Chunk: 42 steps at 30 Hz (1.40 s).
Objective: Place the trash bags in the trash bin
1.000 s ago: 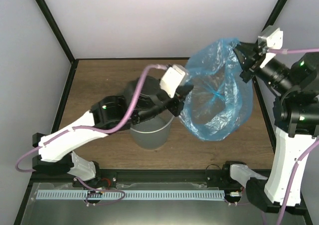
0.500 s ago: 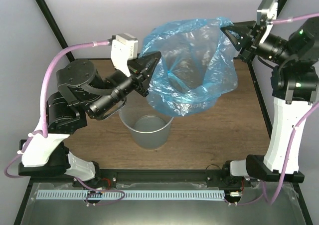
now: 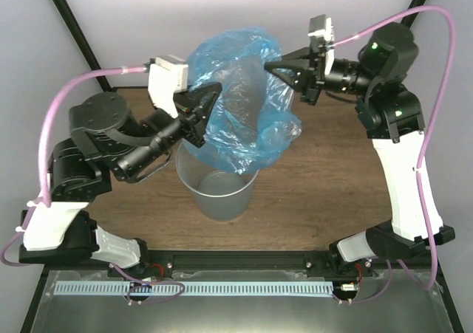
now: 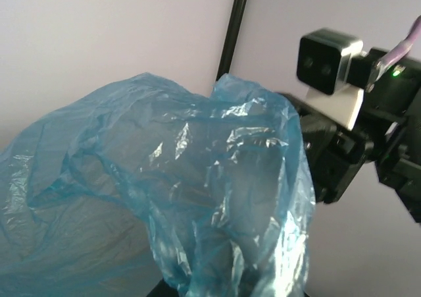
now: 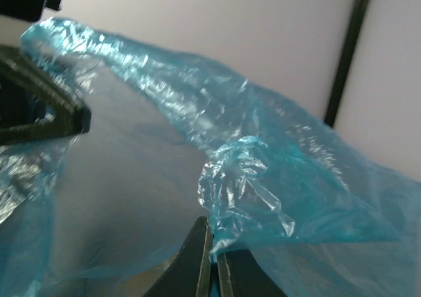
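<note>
Though gripping the trash bag [image 3: 240, 104] aloft between left gripper [image 3: 209, 100] and right gripper [image 3: 279, 69], yet to get any of it into the trash bin [image 3: 222, 204]. From above: pinched at opposite sides of the mouth, left gripper drawn to a point on the left edge, right gripper likewise on the right edge. Film sagging between them, lowest folds overlapping the far rim of the trash bin; cannot tell whether touching. Trash bin upright on the wooden table [image 3: 332, 170], with nothing blue visible inside. From the left wrist: crumpled blue trash bag [image 4: 164, 198] filling the lower frame, own fingers hidden behind it. Beyond it, the camera block [image 4: 329, 60] on the other arm. From the right wrist: fingers [image 5: 197, 261] pressed together on a fold of the trash bag [image 5: 263, 165], with the left gripper [image 5: 39, 122] dark at far left. By judgement, lifting and spreading done. Remaining: centre over the trash bin, lower, let go.
</note>
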Each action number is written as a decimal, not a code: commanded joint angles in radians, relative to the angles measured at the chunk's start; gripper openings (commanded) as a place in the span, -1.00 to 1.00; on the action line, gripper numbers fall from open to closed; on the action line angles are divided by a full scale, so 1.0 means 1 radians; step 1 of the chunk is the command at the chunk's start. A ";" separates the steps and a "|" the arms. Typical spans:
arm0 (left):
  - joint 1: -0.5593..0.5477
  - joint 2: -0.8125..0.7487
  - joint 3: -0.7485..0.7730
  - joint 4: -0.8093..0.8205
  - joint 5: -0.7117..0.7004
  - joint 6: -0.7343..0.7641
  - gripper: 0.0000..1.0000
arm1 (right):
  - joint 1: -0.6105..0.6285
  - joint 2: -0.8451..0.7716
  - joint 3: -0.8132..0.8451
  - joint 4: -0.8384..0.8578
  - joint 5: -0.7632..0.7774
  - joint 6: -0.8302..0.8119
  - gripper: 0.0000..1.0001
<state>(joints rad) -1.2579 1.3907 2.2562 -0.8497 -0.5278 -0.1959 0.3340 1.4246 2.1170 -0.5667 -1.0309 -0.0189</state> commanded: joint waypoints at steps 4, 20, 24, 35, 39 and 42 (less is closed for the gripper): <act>0.002 -0.075 0.006 -0.025 0.012 -0.011 -0.92 | 0.117 0.025 0.028 -0.051 0.009 -0.057 -0.99; 0.002 -0.067 -0.147 -0.055 -0.063 0.024 -0.92 | 0.117 -0.001 0.026 -0.088 -0.053 -0.076 -0.98; 0.002 -0.060 -0.149 -0.026 -0.047 0.026 -0.92 | 0.117 -0.016 0.011 -0.097 -0.043 -0.080 -0.98; 0.003 -0.041 -0.184 -0.049 -0.073 0.015 -0.92 | 0.105 -0.051 -0.113 -0.067 0.224 -0.096 -0.99; 0.009 -0.050 -0.168 -0.059 -0.157 -0.004 -0.92 | 0.101 -0.038 -0.119 -0.030 0.235 -0.082 -0.99; 0.033 -0.076 -0.168 -0.057 -0.246 -0.001 -0.92 | 0.100 -0.015 -0.092 -0.001 0.214 -0.065 -0.99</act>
<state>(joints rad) -1.2522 1.3472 2.0792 -0.9085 -0.6437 -0.1879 0.4370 1.3945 1.9915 -0.6300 -0.8330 -0.1097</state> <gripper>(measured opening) 0.041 0.011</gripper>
